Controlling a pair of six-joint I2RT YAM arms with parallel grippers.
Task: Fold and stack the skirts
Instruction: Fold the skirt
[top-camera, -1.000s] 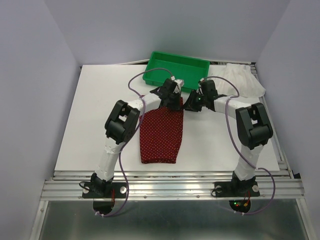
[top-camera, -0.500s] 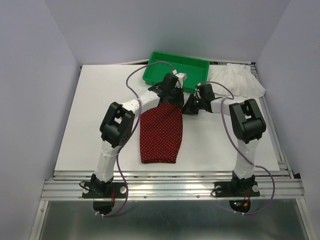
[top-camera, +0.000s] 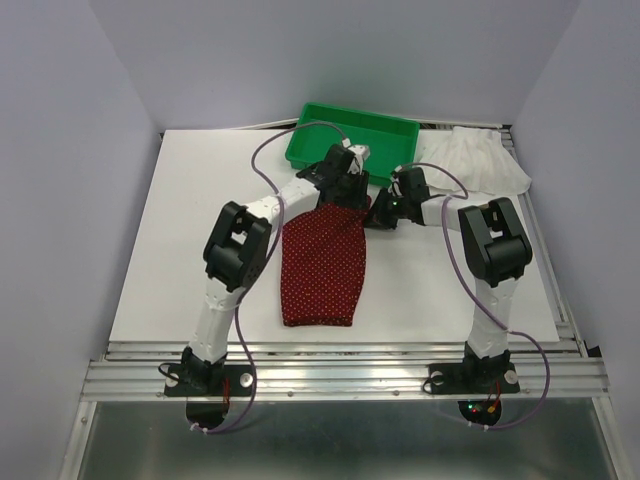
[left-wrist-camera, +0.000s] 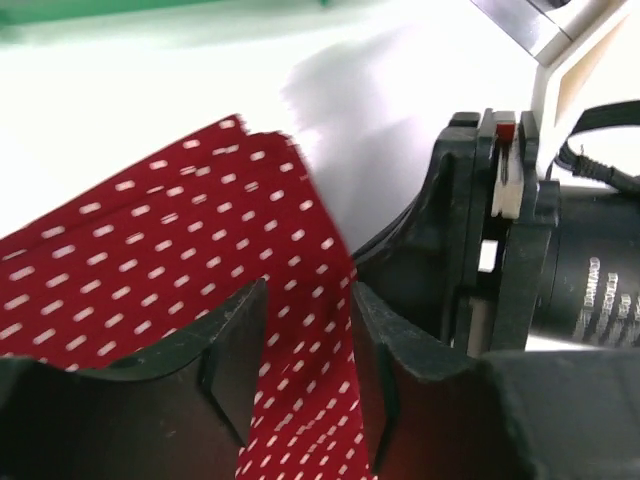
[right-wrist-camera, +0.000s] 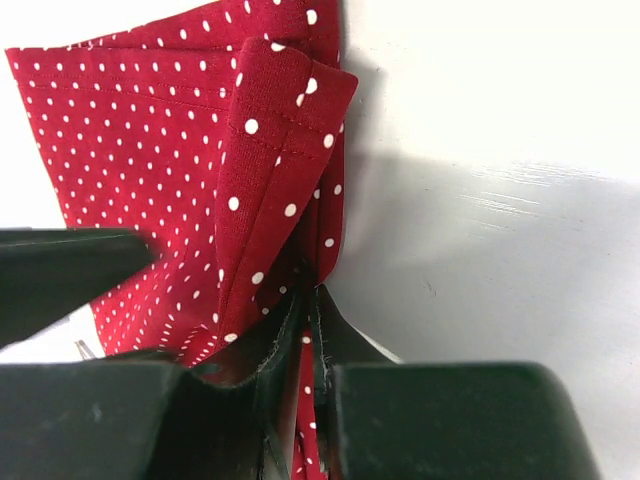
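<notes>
The dark red skirt (top-camera: 320, 270) with tiny white dots lies flat in the middle of the table, its wide end toward the tray. Over that far end my left gripper (top-camera: 347, 195) stands open, and red cloth (left-wrist-camera: 150, 230) shows through the gap between its fingers (left-wrist-camera: 308, 300). My right gripper (top-camera: 378, 212) is at the skirt's far right corner. It is shut on a folded edge of the red cloth (right-wrist-camera: 250, 150), pinched between its fingertips (right-wrist-camera: 308, 300). The white ruffled skirt (top-camera: 478, 160) lies at the back right, apart from both grippers.
A green plastic tray (top-camera: 300, 150) stands at the back centre, just beyond both grippers. The two wrists are close together, with the right gripper's black body (left-wrist-camera: 500, 260) beside my left fingers. The table's right edge runs next to the white skirt.
My left gripper has gone from shut to open over the red skirt's far end. My right gripper has closed on the skirt's corner. Both arms shifted slightly earlier in the second.
</notes>
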